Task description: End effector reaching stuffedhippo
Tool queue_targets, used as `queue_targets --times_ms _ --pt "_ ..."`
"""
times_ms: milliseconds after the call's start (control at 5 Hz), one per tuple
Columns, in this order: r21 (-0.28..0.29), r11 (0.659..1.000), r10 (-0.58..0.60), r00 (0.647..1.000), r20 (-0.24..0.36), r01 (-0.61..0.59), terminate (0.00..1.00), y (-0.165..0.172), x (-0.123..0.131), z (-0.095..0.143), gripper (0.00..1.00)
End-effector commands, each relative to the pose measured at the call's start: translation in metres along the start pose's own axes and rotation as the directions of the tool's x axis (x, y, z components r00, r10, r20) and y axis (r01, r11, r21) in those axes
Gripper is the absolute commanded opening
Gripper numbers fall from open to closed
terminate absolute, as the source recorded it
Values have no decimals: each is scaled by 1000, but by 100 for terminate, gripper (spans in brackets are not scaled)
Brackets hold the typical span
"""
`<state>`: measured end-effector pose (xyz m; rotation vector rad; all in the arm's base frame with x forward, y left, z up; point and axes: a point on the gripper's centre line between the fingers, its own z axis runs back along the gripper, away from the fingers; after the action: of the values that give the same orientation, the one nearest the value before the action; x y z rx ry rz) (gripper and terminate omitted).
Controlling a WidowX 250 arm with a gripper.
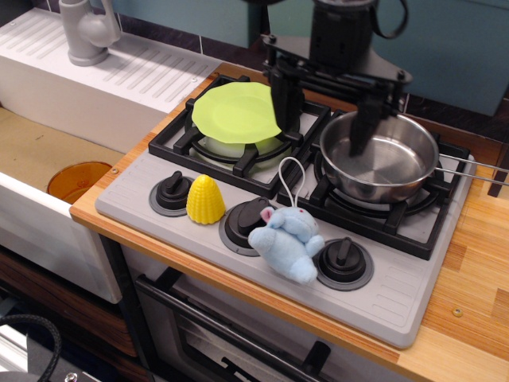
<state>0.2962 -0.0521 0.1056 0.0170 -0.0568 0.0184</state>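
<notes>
The stuffedhippo (287, 243) is a small light-blue plush with pink ears. It lies on the grey stove front between two black knobs, and its white loop cord (292, 181) runs up toward the burners. The black end effector (322, 134) hangs above the back of the stove, between the green plate and the steel pot, a good way behind and above the hippo. Its two long dark fingers (285, 107) point down and stand wide apart with nothing between them.
A lime-green plate (241, 112) rests on the left burner and a steel pot (378, 156) with a thin handle on the right one. A yellow plastic corn (205, 200) stands left of the hippo. Black knobs (343, 258) line the stove front. A grey faucet (85, 30) stands far left.
</notes>
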Motion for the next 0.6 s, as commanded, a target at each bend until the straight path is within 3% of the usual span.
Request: queue_targets --times_ms 0,400 --pt "15 1000 0 994 109 -2 0 -2 -19 -5 100" --pt "4 1000 -7 984 180 7 0 -2 -27 -41 100"
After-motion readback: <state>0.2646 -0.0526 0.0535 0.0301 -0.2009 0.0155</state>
